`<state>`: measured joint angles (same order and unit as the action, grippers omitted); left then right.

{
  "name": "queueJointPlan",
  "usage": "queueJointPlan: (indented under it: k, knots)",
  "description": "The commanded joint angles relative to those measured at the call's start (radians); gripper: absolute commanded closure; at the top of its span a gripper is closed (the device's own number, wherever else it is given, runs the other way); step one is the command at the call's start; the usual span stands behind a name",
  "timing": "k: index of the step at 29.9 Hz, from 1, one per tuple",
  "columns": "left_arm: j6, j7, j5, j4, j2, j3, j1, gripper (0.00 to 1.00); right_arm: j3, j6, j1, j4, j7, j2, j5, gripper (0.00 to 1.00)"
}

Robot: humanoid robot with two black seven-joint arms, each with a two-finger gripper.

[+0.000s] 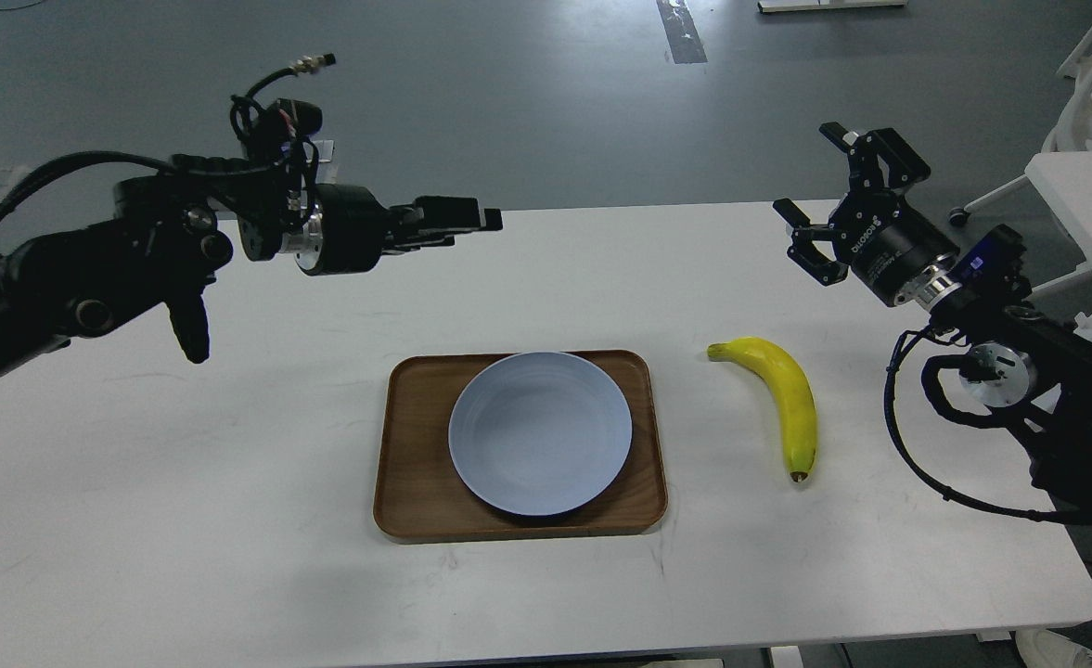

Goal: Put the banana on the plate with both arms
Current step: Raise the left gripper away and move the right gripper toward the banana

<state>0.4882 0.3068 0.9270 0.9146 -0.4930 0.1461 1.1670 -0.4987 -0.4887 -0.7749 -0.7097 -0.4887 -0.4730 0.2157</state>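
The banana (pixel 780 399) lies on the white table (pixel 230 482), just right of the wooden tray (pixel 406 482) and apart from it, stem toward the far left, dark tip nearest. The plate (pixel 540 432) sits inside the tray, bare. The left gripper (pixel 471 221) hangs well above the table, behind and left of the tray, fingers pointing right; they look pressed close together with nothing between them. The right gripper (pixel 824 204) hovers behind the banana, off to its right, jaws spread wide, holding nothing.
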Motion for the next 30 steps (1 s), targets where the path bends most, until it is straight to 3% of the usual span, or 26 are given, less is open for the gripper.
queueJointPlan:
  k: [1,3,4,7,9,14,22,30]
  knots:
    - [0.0,0.095,-0.296,0.006,-0.051,0.038,-0.015,0.02,0.043,0.0,-0.049,-0.017,0.0,-0.036,0.014,0.01]
    - [0.0,0.158,-0.446,0.006,-0.087,0.064,-0.07,0.02,0.147,0.0,-0.122,-0.036,0.0,-0.062,0.04,0.01]
    - [0.0,0.166,-0.474,0.006,-0.093,0.075,-0.088,0.02,0.173,0.0,-0.141,-0.04,0.0,-0.07,0.05,0.01]
    - [0.0,0.173,-0.554,0.004,-0.105,0.141,-0.17,0.02,0.268,0.0,-0.204,-0.063,0.0,-0.098,0.109,0.01]
    - [0.0,0.17,-0.612,0.001,-0.108,0.254,-0.284,0.02,0.342,0.0,-0.257,-0.091,0.0,-0.128,0.209,0.0]
    - [0.0,0.158,-0.645,-0.006,-0.093,0.404,-0.394,0.02,0.466,0.0,-0.346,-0.154,0.0,-0.183,0.483,0.0]
    - [0.0,0.157,-0.631,-0.011,-0.093,0.403,-0.406,0.02,0.623,0.0,-0.451,-0.188,0.0,-0.205,0.933,0.0]
    - [0.0,0.144,-0.629,-0.022,-0.101,0.403,-0.403,0.02,0.815,0.0,-0.507,-0.166,0.0,-0.121,1.051,0.0]
